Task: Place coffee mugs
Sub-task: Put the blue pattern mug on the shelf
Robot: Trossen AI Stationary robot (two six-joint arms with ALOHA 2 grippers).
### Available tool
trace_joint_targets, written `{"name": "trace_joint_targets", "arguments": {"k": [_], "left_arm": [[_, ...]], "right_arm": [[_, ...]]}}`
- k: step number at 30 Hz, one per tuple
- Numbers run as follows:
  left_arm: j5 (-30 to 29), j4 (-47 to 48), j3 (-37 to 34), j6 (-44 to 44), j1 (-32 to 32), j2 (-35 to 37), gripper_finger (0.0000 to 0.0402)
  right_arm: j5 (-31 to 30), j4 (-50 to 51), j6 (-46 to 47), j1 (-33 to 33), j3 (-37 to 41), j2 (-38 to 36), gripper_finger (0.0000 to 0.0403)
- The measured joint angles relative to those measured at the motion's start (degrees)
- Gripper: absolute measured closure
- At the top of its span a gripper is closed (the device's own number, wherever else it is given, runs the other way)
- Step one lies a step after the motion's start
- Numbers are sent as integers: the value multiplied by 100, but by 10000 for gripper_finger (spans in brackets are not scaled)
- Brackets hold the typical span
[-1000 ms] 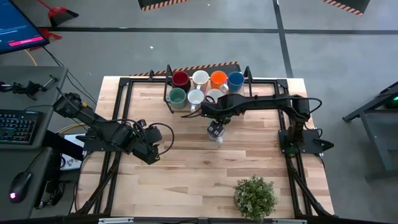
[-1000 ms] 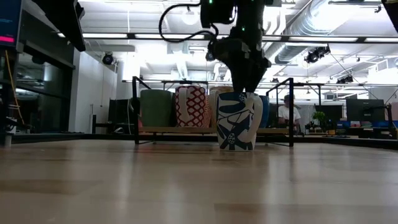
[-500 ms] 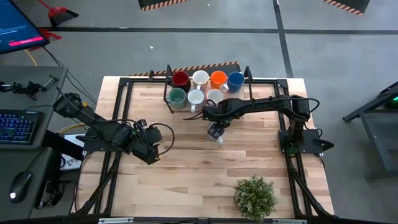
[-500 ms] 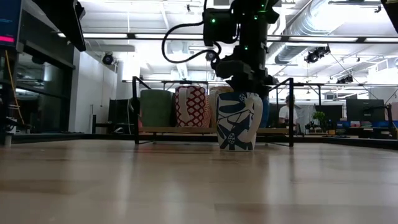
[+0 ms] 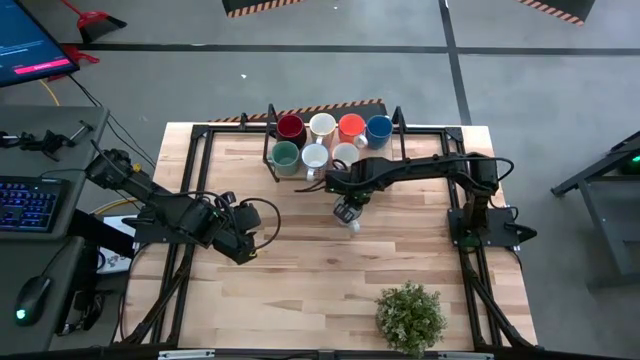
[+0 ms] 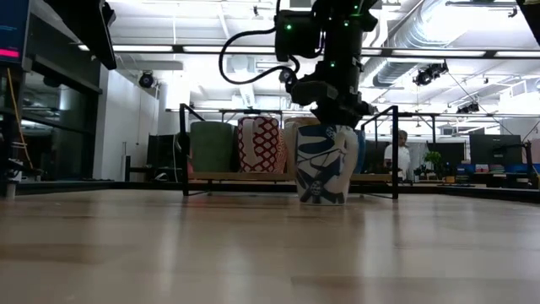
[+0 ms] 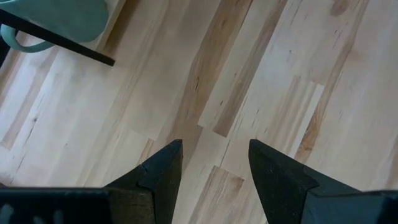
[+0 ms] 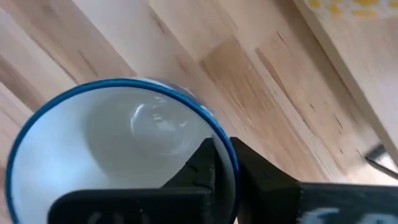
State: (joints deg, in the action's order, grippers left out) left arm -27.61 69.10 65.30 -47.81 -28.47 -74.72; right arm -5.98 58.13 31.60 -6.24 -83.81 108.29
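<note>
- The right tool (image 5: 346, 210) reaches over the middle of the pale wooden plank surface (image 5: 300, 280), just in front of the black metal-framed rack (image 5: 270, 150) at the far edge.
- Its fingers (image 8: 208, 163) pinch the rim of a white ceramic mug with a blue leaf pattern and a blue rim (image 6: 321, 165), one finger inside the wall and one outside.
- In the low view, that mug stands upright with its base on the surface, just in front of the rack.
- The rack holds seven more mugs in two rows: a dark red mug (image 5: 290, 127), a white mug (image 5: 322, 125), an orange mug (image 5: 351, 126) and a blue mug (image 5: 379, 127) at the back; a teal green mug (image 5: 285, 155) and two cream mugs (image 5: 315, 156) in front.
- The left tool (image 7: 211, 168) waits well above the surface's left side, its fingers spread apart with nothing between them.
- A green potted plant (image 5: 410, 316) sits near the front edge, well apart from the mugs.
</note>
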Motion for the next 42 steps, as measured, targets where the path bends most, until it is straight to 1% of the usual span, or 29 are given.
{"name": "trace_joint_targets", "arguments": {"k": [4, 7, 9, 13, 17, 18, 21, 22, 24, 29, 31, 32, 37, 39, 42], "left_arm": [[-1, 1, 0, 0, 0, 0, 227], [-1, 0, 0, 1, 0, 0, 227], [-3, 0, 0, 0, 0, 0, 227], [-35, 0, 0, 0, -1, 0, 227], [-35, 2, 0, 0, 0, 0, 227], [-34, 0, 0, 0, -2, 0, 227], [-28, 6, 0, -4, 0, 0, 227], [-14, -5, 0, -4, 0, -2, 227], [-3, -3, 0, -6, -2, -2, 227], [-4, -3, 0, -4, 0, -2, 227], [-39, 0, 0, -4, 0, -2, 227], [-57, 0, 0, -1, 0, -2, 227], [-149, -2, 0, 0, 2, -2, 227], [-149, -2, 0, -1, 32, -2, 227], [-142, -2, 0, -5, 71, -2, 227]], "right_arm": [[1, 550, -142, 93, -240, 5, 398], [-28, 1121, -144, 200, -589, 4, 400], [-151, 1515, -157, 283, -867, 4, 400], [-531, 2324, 24, 365, -1427, 4, 401], [-1319, 3237, 248, 274, -2007, 4, 402], [-1467, 3287, 222, 224, -2091, -37, 402], [-1407, 3057, 49, -3, -2255, -395, 402], [-1496, 3102, 91, -94, -2281, -535, 402], [-1649, 3219, 24, -288, -2207, -843, 402], [-1523, 3138, -56, -922, -1914, -1586, 402], [-1207, 3148, -174, -1152, -1694, -1784, 402], [-1038, 2963, -206, -1264, -1554, -1879, 402], [-428, 2044, -580, -1715, -831, -1975, 403], [-366, 1518, -728, -1805, -561, -1936, 403], [-427, 1355, -765, -1895, -240, -1897, 403]]}}
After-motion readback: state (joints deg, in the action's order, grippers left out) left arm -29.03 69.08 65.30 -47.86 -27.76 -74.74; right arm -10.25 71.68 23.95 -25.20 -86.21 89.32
